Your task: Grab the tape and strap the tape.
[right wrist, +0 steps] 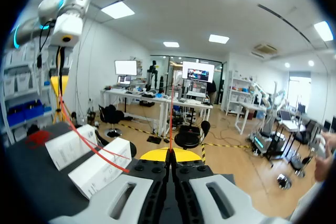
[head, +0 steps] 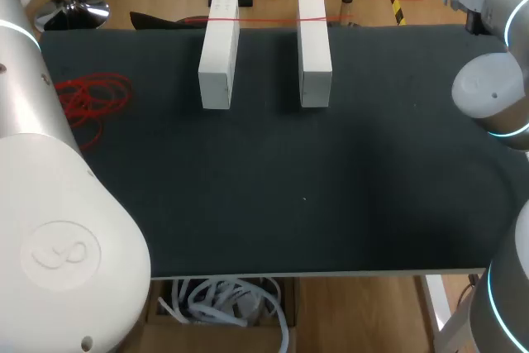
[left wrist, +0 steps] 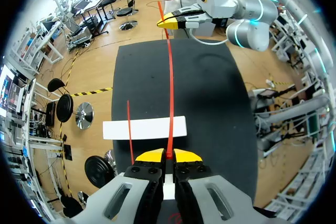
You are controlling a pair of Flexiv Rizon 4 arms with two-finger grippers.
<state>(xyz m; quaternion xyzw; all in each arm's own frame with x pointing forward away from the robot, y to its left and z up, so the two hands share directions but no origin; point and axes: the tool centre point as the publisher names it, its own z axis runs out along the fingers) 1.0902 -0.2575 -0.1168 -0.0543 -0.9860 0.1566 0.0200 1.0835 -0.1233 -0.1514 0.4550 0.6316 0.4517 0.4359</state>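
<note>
No readable words or numbers, faint grey print on one white block [right wrist: 71, 144], too small to read

The head view's edges cut off the left arm [head: 50, 204] and the right arm [head: 496, 88] short of their claws, and the left arm hides part of the red coil [head: 92, 98]. The left claw [left wrist: 169, 155] covers most of the nearer white block [left wrist: 168, 191]. The tape [left wrist: 170, 93] vanishes between its pressed-together tips, and likewise at the right claw [right wrist: 168, 155].
</note>
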